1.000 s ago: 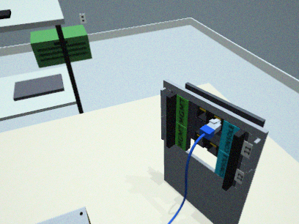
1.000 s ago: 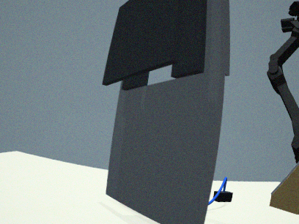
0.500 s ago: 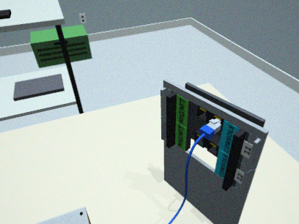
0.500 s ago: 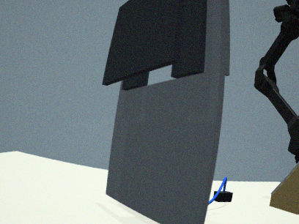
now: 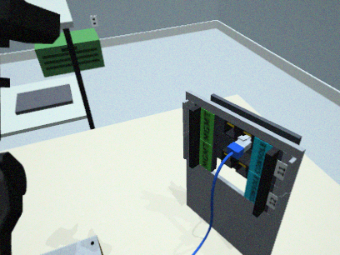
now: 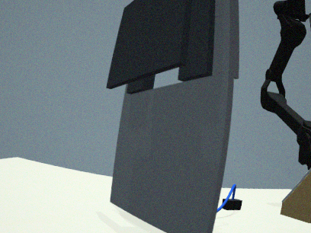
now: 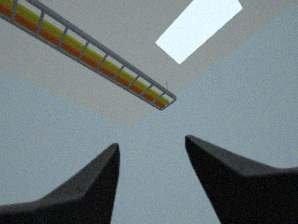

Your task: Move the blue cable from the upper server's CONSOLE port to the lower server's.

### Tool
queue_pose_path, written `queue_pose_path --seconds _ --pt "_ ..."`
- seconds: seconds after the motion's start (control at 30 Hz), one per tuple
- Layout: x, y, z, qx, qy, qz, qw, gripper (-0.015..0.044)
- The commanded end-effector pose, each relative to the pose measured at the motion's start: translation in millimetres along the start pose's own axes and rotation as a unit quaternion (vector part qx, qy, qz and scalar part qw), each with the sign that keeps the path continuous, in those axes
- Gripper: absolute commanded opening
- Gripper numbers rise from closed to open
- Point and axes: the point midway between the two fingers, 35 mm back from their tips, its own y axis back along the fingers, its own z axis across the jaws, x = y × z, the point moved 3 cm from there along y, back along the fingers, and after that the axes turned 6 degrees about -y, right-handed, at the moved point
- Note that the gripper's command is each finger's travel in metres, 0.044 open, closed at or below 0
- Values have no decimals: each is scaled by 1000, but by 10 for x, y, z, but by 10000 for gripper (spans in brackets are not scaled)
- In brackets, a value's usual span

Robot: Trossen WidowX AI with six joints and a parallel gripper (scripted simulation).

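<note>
"MGMT" twice on green strip; "CONSOLE" twice on teal strip; "11", "12" on white tags.

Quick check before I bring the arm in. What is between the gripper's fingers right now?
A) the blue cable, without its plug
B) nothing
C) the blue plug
B: the gripper's fingers stand apart with only background between them, while the blue plug sits at the panel.
</note>
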Motion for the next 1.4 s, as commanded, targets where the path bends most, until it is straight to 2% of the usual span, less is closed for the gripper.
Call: queue_pose_path --seconds 0.0,0.17,0.33,0.53,0.77,1.1,1.37 --pt "550 211 -398 63 171 90 979 239" --pt "1090 516 -750 96 329 198 918 239" --pt "1576 933 -1067 98 466 312 822 239" --pt "2071 1550 -1367 59 589 447 671 239" --pt "2496 2342 -1566 -34 664 576 476 239" --pt "2550 2363 -1602 -41 666 583 464 239" --pt "2953 2143 -1898 -39 666 582 464 239"
